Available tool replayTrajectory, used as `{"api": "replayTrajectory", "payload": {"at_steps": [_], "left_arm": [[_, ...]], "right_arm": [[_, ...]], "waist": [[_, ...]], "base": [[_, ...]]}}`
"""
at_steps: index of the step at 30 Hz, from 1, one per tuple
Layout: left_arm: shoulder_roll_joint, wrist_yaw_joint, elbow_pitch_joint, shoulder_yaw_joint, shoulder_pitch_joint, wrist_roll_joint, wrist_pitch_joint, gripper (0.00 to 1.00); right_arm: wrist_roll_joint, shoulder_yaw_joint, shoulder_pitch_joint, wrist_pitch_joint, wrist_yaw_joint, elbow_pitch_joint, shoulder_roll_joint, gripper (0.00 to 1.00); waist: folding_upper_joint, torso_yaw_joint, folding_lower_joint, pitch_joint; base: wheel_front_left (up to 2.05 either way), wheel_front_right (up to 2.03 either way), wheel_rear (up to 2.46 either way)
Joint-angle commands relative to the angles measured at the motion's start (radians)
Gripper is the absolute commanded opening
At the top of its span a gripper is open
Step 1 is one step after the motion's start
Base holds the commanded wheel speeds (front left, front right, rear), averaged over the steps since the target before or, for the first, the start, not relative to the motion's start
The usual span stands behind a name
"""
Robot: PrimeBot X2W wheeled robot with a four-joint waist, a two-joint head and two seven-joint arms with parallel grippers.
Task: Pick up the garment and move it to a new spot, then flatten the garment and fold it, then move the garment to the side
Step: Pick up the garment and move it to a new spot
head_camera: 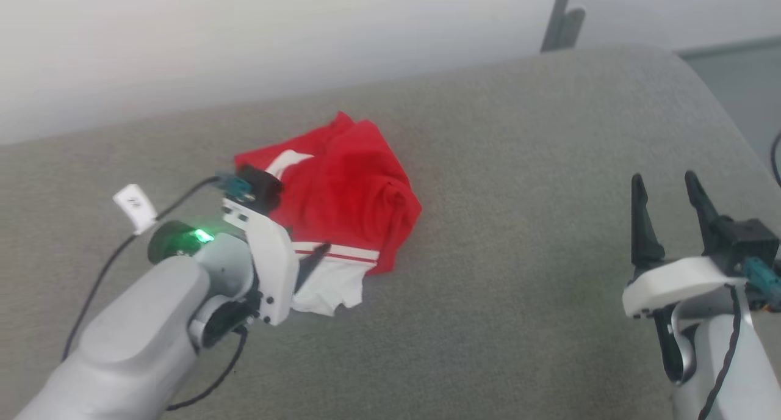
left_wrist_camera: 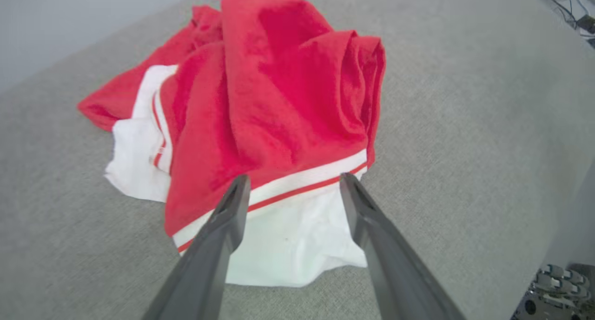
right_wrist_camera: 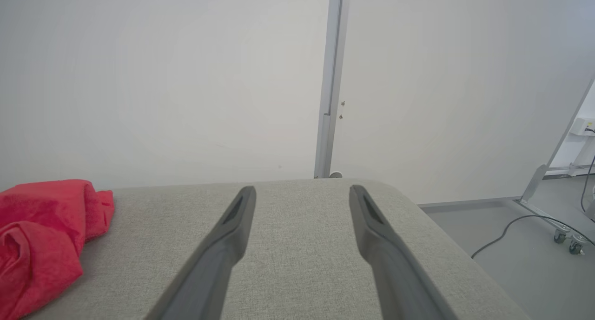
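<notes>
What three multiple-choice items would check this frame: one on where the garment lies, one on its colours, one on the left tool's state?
1. Where does the garment lie?
A. crumpled on the grey cushion, just ahead of the left tool
B. draped over a chair
C. on the floor

2. Which colours does the garment show?
A. blue and yellow
B. red, with white ends edged by red-and-white stripes
C. all black

3. How do the left tool's fingers stand?
A. shut on the cloth
B. open, spread apart over the white panel
C. shut on nothing

Answers: A, the head view shows it bunched on the cushion at the left tool; B, the left wrist view shows red cloth, white ends and stripes; B, that view shows a wide gap between the fingers.
</notes>
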Motion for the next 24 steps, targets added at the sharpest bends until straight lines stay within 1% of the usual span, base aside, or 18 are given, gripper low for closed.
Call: {"api": "replayTrajectory", "payload": {"at_steps": [1,3,4,7,15,17,19,24], "left_arm": [[0.023,0.006,-0.038,0.031,0.036,-0.01,-0.066,1.0],[0.049,0.01,-0.069,0.056,0.057,-0.001,-0.128,1.0],[0.049,0.01,-0.069,0.056,0.057,-0.001,-0.128,1.0],[0.082,0.028,-0.108,0.095,0.103,0.01,-0.232,1.0],[0.17,0.102,-0.192,0.208,0.26,0.012,-0.48,1.0],[0.18,0.126,-0.206,0.236,0.309,-0.009,-0.521,1.0],[0.203,0.135,-0.22,0.261,0.348,-0.015,-0.564,1.0],[0.24,0.169,-0.246,0.318,0.445,-0.025,-0.645,1.0]], "right_arm": [[-0.01,0.0,0.024,-0.007,-0.001,0.001,0.002,1.0],[-0.018,0.001,0.036,-0.006,-0.001,0.003,0.002,1.0],[-0.018,0.001,0.036,-0.006,-0.001,0.003,0.002,1.0],[-0.021,0.001,0.053,-0.006,-0.001,0.007,0.002,1.0],[-0.042,-0.019,0.088,-0.006,-0.001,0.007,0.002,1.0],[-0.042,-0.028,0.099,-0.006,-0.001,0.008,0.002,1.0],[-0.042,-0.035,0.105,-0.006,-0.001,0.004,0.002,1.0],[-0.04,-0.04,0.126,-0.006,-0.001,-0.002,0.002,1.0]], "waist": [[0.0,0.034,0.0,-0.043],[0.0,0.049,0.0,-0.061],[0.0,0.049,0.0,-0.061],[0.0,0.071,0.0,-0.086],[0.0,0.138,0.0,-0.124],[0.0,0.155,0.0,-0.132],[0.0,0.172,0.0,-0.137],[0.0,0.208,0.0,-0.15]], "base": [[0.0,0.0,0.0],[0.0,0.0,0.0],[0.0,0.0,0.0],[0.0,0.0,0.0],[0.0,0.0,0.0],[0.0,0.0,0.0],[0.0,0.0,0.0],[0.0,0.0,0.0]]}}
